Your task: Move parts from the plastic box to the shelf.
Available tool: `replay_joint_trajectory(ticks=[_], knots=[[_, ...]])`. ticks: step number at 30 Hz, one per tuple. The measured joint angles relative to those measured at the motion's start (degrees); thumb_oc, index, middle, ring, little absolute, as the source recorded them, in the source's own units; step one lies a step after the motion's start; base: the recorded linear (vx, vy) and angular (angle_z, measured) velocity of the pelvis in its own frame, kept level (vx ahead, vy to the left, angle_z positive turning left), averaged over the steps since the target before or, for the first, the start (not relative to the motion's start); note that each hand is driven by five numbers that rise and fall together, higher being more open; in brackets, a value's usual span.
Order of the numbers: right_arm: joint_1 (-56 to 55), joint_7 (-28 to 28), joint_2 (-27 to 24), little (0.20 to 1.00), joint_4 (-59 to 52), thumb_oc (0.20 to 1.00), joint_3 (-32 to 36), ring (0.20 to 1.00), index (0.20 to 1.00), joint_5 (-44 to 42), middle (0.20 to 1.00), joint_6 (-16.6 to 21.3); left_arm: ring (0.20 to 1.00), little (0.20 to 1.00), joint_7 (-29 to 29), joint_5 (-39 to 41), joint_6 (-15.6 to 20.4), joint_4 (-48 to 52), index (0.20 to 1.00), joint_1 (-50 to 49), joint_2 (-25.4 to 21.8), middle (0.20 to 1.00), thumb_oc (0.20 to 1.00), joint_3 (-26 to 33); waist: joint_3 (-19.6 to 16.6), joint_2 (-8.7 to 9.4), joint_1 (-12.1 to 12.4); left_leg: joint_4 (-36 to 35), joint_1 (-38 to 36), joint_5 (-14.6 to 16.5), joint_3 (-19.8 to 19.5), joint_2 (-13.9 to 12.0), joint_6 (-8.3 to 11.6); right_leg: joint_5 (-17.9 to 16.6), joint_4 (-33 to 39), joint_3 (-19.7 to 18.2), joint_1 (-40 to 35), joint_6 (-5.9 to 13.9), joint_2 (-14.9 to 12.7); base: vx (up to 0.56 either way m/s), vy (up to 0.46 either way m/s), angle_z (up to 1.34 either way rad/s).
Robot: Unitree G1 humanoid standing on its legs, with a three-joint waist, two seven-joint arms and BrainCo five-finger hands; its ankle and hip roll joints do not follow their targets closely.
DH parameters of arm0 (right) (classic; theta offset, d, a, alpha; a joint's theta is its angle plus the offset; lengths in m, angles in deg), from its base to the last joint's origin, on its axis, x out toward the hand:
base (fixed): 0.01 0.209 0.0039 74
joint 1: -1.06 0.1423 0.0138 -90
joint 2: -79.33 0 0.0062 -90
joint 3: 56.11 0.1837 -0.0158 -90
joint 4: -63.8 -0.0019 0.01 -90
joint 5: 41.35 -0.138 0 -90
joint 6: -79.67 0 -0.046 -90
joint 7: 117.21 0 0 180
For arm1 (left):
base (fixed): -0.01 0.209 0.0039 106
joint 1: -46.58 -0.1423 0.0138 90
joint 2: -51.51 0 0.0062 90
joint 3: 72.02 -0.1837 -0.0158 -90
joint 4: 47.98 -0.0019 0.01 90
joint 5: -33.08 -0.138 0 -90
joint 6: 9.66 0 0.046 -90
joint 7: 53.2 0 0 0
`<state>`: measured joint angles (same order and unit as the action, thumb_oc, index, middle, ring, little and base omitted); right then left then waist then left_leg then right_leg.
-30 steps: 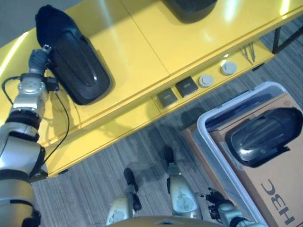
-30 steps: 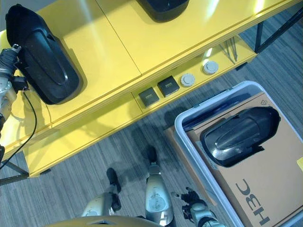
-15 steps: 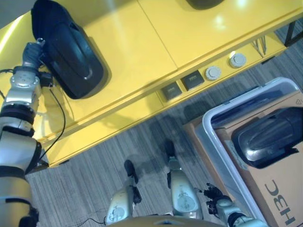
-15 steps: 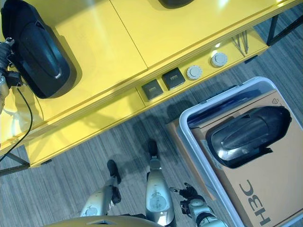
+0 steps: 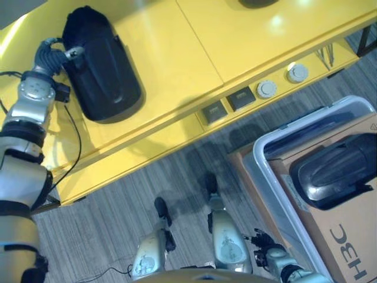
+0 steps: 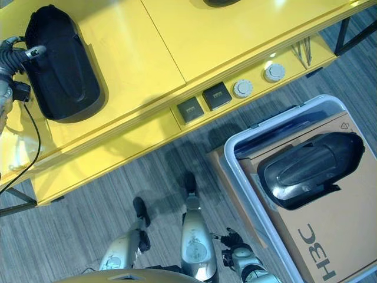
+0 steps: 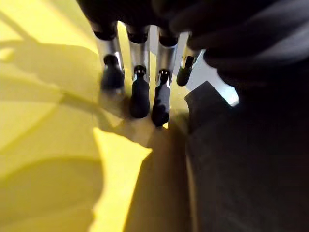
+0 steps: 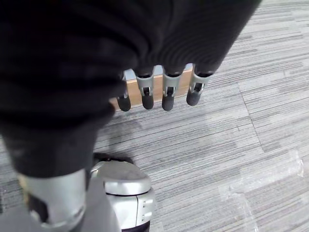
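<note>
The black part [image 5: 106,73] lies flat on the yellow shelf [image 5: 194,53]. The left hand [image 5: 54,56] is at its edge, fingers relaxed, holding nothing. A careless withdrawal could drag it. Another part [image 5: 336,171] waits in the plastic box [image 5: 265,171]; the right hand [image 8: 159,92] hangs relaxed, empty.

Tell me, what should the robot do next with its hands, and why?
Probably draw the left hand away from the black part on the yellow shelf. That part already lies flat there, and the hand's fingers are loose beside it, not gripping. Another black part waits in the plastic box, and the right hand hangs idle.
</note>
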<state>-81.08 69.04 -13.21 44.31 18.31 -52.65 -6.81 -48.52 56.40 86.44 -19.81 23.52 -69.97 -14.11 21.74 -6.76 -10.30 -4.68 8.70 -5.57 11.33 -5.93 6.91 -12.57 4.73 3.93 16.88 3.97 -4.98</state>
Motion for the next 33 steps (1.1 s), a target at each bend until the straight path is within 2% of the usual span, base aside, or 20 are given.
replay_joint_trajectory(ticks=[6, 9, 11, 12, 14, 17, 18, 19, 23, 24, 25, 26, 27, 28, 29, 30, 33], knots=[[0.6, 0.0, 0.1, 1.0, 0.0, 1.0, -0.1, 1.0, 1.0, 0.1, 1.0, -0.4, 1.0, 1.0, 2.5, 0.2, -0.1, 0.7, 1.0, -0.2, 3.4, 1.0, 1.0, 2.4, -0.2, 0.79, 0.5, -0.2, -0.5, -0.2, -0.5, 0.1, -0.13, -0.1, 0.0, 0.4, -0.9, 0.03, -0.2, -0.02, 0.01, 0.05], [1.6, 0.0, 0.3, 1.0, 0.1, 1.0, -0.1, 1.0, 1.0, 0.3, 1.0, -1.1, 1.0, 1.0, 2.5, 0.2, -0.6, 0.4, 1.0, -1.1, 5.3, 1.0, 1.0, 2.7, -1.7, 2.98, 0.7, -0.2, -3.3, 0.0, -0.4, 0.2, -0.21, 0.1, 0.0, 0.6, -3.7, 0.11, -0.3, 0.05, 0.039, 0.02], [2.5, 0.0, 0.4, 1.0, 0.4, 1.0, 0.1, 1.0, 1.0, 0.7, 1.0, -1.7, 1.0, 1.0, 2.2, 0.0, -1.3, 0.3, 1.0, -1.7, 5.4, 1.0, 1.0, 2.6, -2.2, 3.83, 0.5, -0.3, -5.9, 0.4, -0.5, 0.2, -0.31, 0.5, 0.0, 1.6, -6.6, 0.13, -0.6, 0.09, 0.046, 0.1], [2.2, 0.0, 0.2, 1.0, 0.5, 1.0, 0.0, 1.0, 1.0, 1.1, 1.0, -2.0, 1.0, 1.0, 2.1, 0.0, -1.3, 0.3, 1.0, -2.6, 5.4, 1.0, 1.0, 2.7, -2.9, 3.95, 0.8, -0.3, -7.5, 0.8, -0.5, 0.2, -0.44, 0.9, 0.0, 1.6, -8.2, 0.1, -0.6, 0.08, 0.031, 0.07], [1.2, -0.3, 0.3, 1.0, 0.5, 1.0, 0.0, 1.0, 1.0, 2.2, 1.0, -2.4, 1.0, 1.0, 2.2, 0.0, -1.6, 0.1, 1.0, -4.8, 5.3, 1.0, 1.0, 2.8, -6.7, 3.9, 1.5, -0.3, -8.7, 1.7, -0.5, 0.3, -0.41, 2.0, 0.0, 1.6, -9.4, 0.25, -0.7, 0.08, 0.024, 0.01], [1.1, -1.3, 0.5, 1.0, 0.8, 1.0, -0.9, 1.0, 1.0, 4.4, 1.0, -2.9, 1.0, 1.0, 2.8, -2.1, -1.7, 0.8, 1.0, -6.3, 5.5, 1.0, 1.0, 3.9, -9.2, 3.99, 2.6, -0.3, -11.1, 2.0, -1.2, 0.2, -0.41, 2.4, 0.0, 2.5, -12.4, 0.33, -0.7, 0.04, -0.001, 0.15], [0.4, -1.7, 0.7, 1.0, 1.2, 1.0, -1.3, 1.0, 1.0, 5.4, 1.0, -3.4, 1.0, 1.0, 4.3, -3.5, -1.9, 4.3, 1.0, -9.0, 5.4, 1.0, 1.0, 6.1, -12.5, 4.19, 3.2, -0.3, -11.4, 2.2, -2.0, 0.2, -0.51, 2.9, 0.0, 3.0, -13.2, 0.46, -0.8, 0.05, -0.019, 0.25], [0.3, -2.0, 0.6, 1.0, 1.2, 1.0, -1.2, 1.0, 1.0, 5.9, 1.0, -3.4, 1.0, 1.0, 5.5, -3.9, -1.8, 9.0, 1.0, -11.7, 5.3, 1.0, 1.0, 8.3, -13.6, 4.36, 3.8, -0.3, -11.9, 2.3, -2.0, 0.2, -0.59, 2.9, 0.0, 3.0, -13.6, 0.47, -0.8, 0.05, -0.015, 0.18], [-0.8, -2.0, 0.7, 1.0, -0.1, 1.0, 0.4, 1.0, 1.0, 6.9, 1.0, -3.5, 1.0, 1.0, 7.8, -5.6, -1.0, 23.6, 1.0, -22.6, 3.1, 1.0, 1.0, 12.7, -15.4, 4.95, 4.7, -0.3, -13.7, 3.0, -2.5, 0.3, -0.87, 3.6, 0.0, 3.1, -15.6, 0.75, -0.9, 0.05, -0.003, 0.05], [-2.6, -2.0, 0.6, 1.0, -1.4, 1.0, 2.3, 1.0, 1.0, 6.9, 1.0, -3.3, 1.0, 1.0, 8.9, -6.0, 0.0, 34.0, 1.0, -30.0, 3.7, 1.0, 1.0, 14.6, -16.0, 5.32, 5.4, -0.3, -14.4, 3.3, -3.2, 0.3, -0.97, 4.3, 0.0, 3.5, -16.9, 1.05, -0.9, 0.05, 0.001, 0.09], [-3.5, -2.0, 0.7, 1.0, -2.2, 1.0, 2.5, 1.0, 1.0, 6.9, 1.0, -3.5, 0.925, 0.925, 9.2, -6.1, 0.5, 38.9, 0.925, -33.2, 4.0, 0.925, 0.925, 15.2, -16.4, 5.56, 5.9, -0.3, -14.4, 3.3, -3.4, 0.3, -0.97, 4.6, 0.0, 3.6, -17.0, 0.97, -0.9, 0.08, 0.002, 0.12], [-4.7, -2.0, 1.0, 1.0, -2.4, 1.0, 3.3, 1.0, 1.0, 7.0, 1.0, -3.5, 0.2, 0.2, 8.9, -5.8, 1.0, 45.9, 0.2, -39.2, 5.3, 0.2, 0.2, 18.6, -16.9, 5.74, 6.2, -0.3, -14.4, 3.4, -3.5, 0.2, -0.94, 4.7, 0.1, 3.6, -17.1, 0.87, -0.9, 0.08, 0.004, 0.01], [-5.6, -2.0, 1.3, 1.0, -3.2, 1.0, 4.6, 1.0, 1.0, 7.0, 1.0, -3.5, 0.2, 0.2, 8.7, -5.5, 2.4, 53.9, 0.2, -47.0, 7.8, 0.2, 0.2, 22.6, -17.0, 5.82, 6.0, -0.3, -14.9, 3.5, -3.4, 0.3, -1.05, 4.8, 0.1, 3.5, -17.5, 0.91, -0.9, 0.08, 0.009, 0.0], [-6.8, -2.0, 1.4, 1.0, -3.6, 1.0, 5.2, 1.0, 1.0, 7.0, 1.0, -3.4, 0.2, 0.2, 7.3, -4.7, 3.7, 59.1, 0.2, -52.5, 10.1, 0.2, 0.2, 23.6, -17.1, 5.88, 6.0, -0.3, -15.4, 3.7, -3.4, 0.3, -1.09, 4.9, 0.2, 3.6, -18.0, 0.98, -0.9, 0.09, 0.015, -0.01], [-8.8, -2.1, 1.9, 1.0, -3.4, 1.0, 5.1, 1.0, 1.0, 7.2, 1.0, -3.7, 0.2, 0.2, 2.6, -3.1, 4.0, 65.8, 0.2, -61.1, 10.7, 0.2, 0.2, 22.9, -17.4, 6.26, 6.2, -0.3, -16.5, 4.0, -3.3, 0.1, -1.08, 5.3, 0.4, 3.5, -19.0, 0.93, -0.8, 0.06, 0.014, 0.0], [-10.1, -2.2, 2.5, 1.0, -2.8, 1.0, 5.0, 1.0, 1.0, 7.3, 1.0, -3.8, 0.2, 0.2, 0.3, -2.4, 4.1, 66.2, 0.2, -62.7, 11.4, 0.2, 0.2, 21.6, -17.7, 6.5, 7.0, -0.3, -16.6, 4.2, -3.3, 0.1, -0.93, 5.5, 0.4, 3.4, -19.1, 1.04, -0.8, 0.04, 0.006, -0.01], [-11.5, -2.3, 4.1, 1.0, -2.3, 1.0, 5.0, 1.0, 1.0, 8.4, 1.0, -3.8, 0.2, 0.2, -3.3, 2.1, 4.3, 68.0, 0.2, -67.3, 18.5, 0.2, 0.2, 22.1, -18.2, 6.85, 7.2, -0.3, -16.3, 4.3, -3.4, 0.3, -0.83, 5.6, 0.4, 2.8, -18.9, 1.22, -0.9, 0.0, 0.0, 0.0]])
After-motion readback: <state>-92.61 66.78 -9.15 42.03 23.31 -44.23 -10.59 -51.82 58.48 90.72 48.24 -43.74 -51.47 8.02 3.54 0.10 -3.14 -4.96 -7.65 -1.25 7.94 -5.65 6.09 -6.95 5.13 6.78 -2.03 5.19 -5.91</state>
